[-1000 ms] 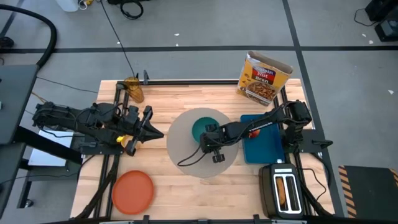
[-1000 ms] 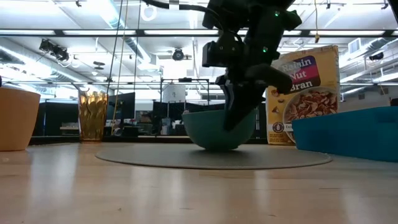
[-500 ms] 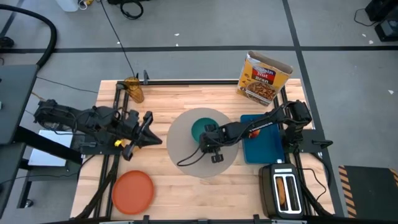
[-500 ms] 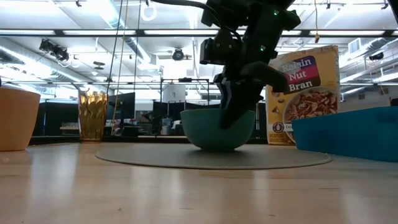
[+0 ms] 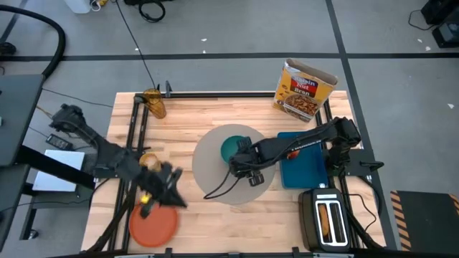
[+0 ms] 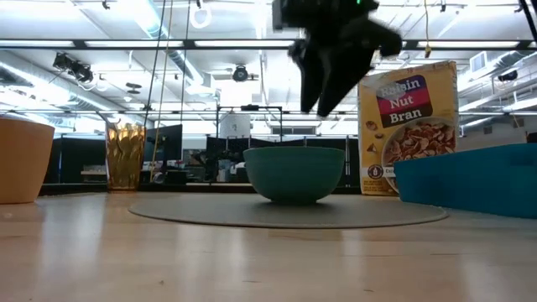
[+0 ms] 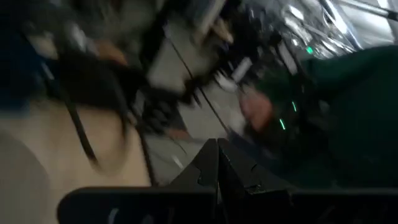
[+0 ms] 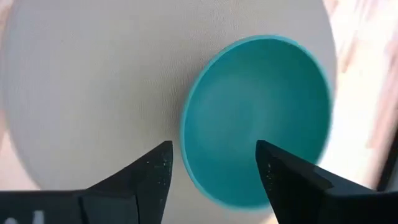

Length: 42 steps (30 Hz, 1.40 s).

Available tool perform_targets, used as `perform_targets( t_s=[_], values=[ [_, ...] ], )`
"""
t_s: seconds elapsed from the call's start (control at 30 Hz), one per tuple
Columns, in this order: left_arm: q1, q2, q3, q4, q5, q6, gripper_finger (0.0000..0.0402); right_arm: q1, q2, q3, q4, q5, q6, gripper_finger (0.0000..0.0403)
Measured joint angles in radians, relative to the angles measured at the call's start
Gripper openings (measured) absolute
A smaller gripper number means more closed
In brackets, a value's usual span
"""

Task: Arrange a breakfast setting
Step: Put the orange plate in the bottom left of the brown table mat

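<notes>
A teal bowl (image 5: 233, 147) (image 6: 294, 173) stands upright by its base on the far part of the round grey placemat (image 5: 215, 175) (image 8: 93, 81). My right gripper (image 6: 329, 80) (image 8: 214, 171) hangs open above the bowl's near rim and touches nothing. An orange plate (image 5: 152, 222) lies flat near the table's front left. My left gripper (image 5: 176, 201) (image 7: 217, 163) is shut, high above the plate's far right edge, with nothing between its fingers. A small yellow-orange cup (image 6: 21, 159) (image 5: 148, 160) stands at the left.
A cereal box (image 5: 305, 89) stands at the far right. A blue tray (image 5: 301, 165) lies right of the placemat, with a black toaster (image 5: 326, 218) nearer the front. A gold glass (image 5: 154, 102) stands at the far left.
My right gripper has let go of the bowl's rim, opened and risen clear; the bowl stays level on the placemat. My left gripper has swung from beside the placemat toward the table's near edge, to the orange plate, rolling as it went.
</notes>
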Motion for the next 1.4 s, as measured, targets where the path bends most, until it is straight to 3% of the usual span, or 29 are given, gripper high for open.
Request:
perform_targets(
  t_s=[0.13, 0.27, 0.47, 0.6, 0.8, 1.0, 1.27, 1.4],
  values=[
    [-0.131, 0.069, 0.020, -0.018, -0.012, -0.186, 0.0004, 0.007, 0.000, 0.106, -0.148, 0.039, -0.023, 0.0241],
    [-0.207, 0.184, 0.154, -0.104, -0.020, -0.291, 0.0004, 0.006, 0.000, 0.205, -0.254, 0.073, -0.005, 0.0239],
    [-0.236, 0.396, 0.469, -0.499, -0.020, -0.458, 0.0003, 0.013, -0.001, 0.330, -0.296, 0.154, 0.007, 0.0238],
    [-0.243, 0.529, 0.611, -0.747, -0.019, -0.645, 0.0003, 0.036, -0.001, 0.396, -0.313, 0.172, 0.018, 0.0238],
    [-0.241, 0.688, 0.632, -0.879, 0.001, -0.980, 0.0017, 0.142, -0.045, 0.417, -0.379, 0.173, 0.130, 0.0238],
    [-0.239, 0.830, 0.631, -0.983, 0.098, -1.347, 0.0038, 0.316, -0.095, 0.417, -0.405, 0.186, 0.320, 0.0238],
    [-0.240, 0.927, 0.632, -0.988, 0.099, -1.413, 0.0104, 0.515, -0.100, 0.417, -0.450, 0.271, 0.514, 0.0238],
    [-0.238, 0.956, 0.632, -1.097, 0.106, -1.403, 0.0149, 0.563, -0.099, 0.417, -0.513, 0.341, 0.628, 0.0238]
  ],
)
